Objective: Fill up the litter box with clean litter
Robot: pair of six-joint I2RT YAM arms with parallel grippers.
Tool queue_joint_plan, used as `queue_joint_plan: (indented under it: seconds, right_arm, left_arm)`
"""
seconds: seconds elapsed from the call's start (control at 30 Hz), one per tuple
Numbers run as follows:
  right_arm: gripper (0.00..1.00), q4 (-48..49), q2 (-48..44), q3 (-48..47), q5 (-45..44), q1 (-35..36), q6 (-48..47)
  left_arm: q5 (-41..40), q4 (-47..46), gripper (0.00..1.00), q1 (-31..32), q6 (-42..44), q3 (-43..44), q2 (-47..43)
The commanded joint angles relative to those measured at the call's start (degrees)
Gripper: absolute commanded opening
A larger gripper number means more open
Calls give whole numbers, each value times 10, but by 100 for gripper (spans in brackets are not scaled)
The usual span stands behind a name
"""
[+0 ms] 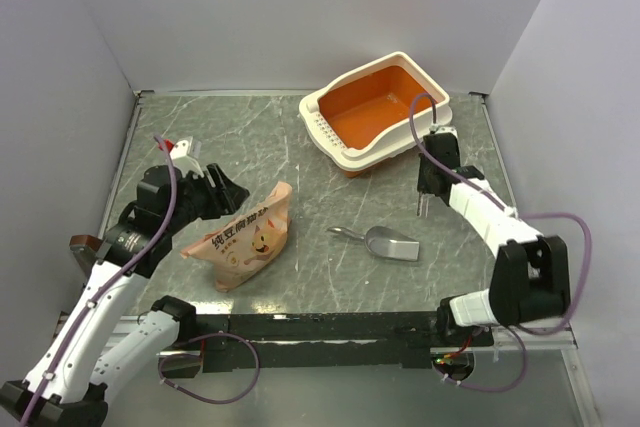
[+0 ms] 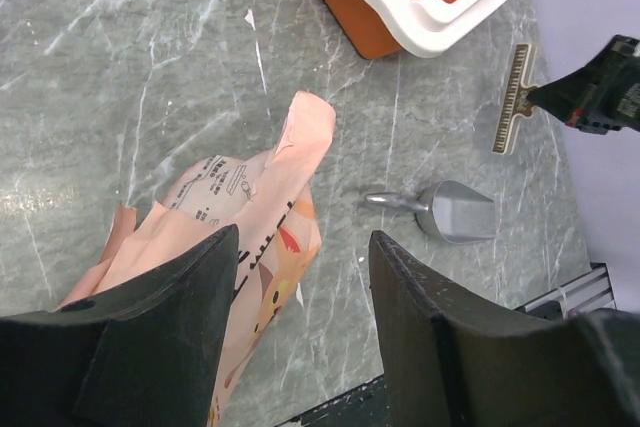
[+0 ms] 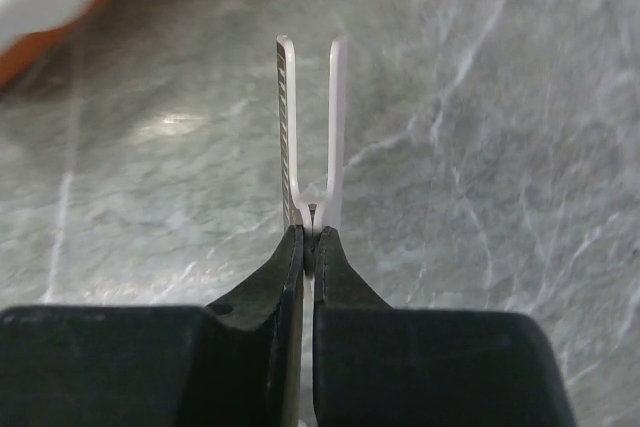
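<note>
Litter box [image 1: 370, 112] lies just beyond right gripper [image 1: 424, 210] — apart.

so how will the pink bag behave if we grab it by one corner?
Likely floppy: the bag lies creased with a corner curled up, so it should sag around a pinch. It looks bulged, so probably heavy with contents that shift. Pushed, it would probably slide on the smooth table, not roll.

Robotics lab test cell if you ask me, not anybody's home. Grey marble-look table [image 1: 250, 137] boxed in by plain white panels [image 1: 300, 17], left arm [image 1: 100, 297] and right arm [image 1: 480, 209] bolted to a metal rail [image 1: 330, 325], purple cables [image 1: 589, 247] looping loose, and a litter box [image 1: 322, 125] up on the tabletop.
</note>
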State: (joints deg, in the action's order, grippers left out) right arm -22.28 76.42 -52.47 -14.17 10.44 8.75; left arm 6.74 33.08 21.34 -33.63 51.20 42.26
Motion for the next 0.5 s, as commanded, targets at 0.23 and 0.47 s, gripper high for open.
queue_joint_plan:
  seconds: [0.23,0.47]
  right_arm:
    - [0,-6,101,1,27,-33,96]
    - [53,14,65,10,27,-34,105]
  left_arm:
    - [-16,-41,59,-1,7,-15,36]
    - [-57,-38,61,-1,4,-1,48]
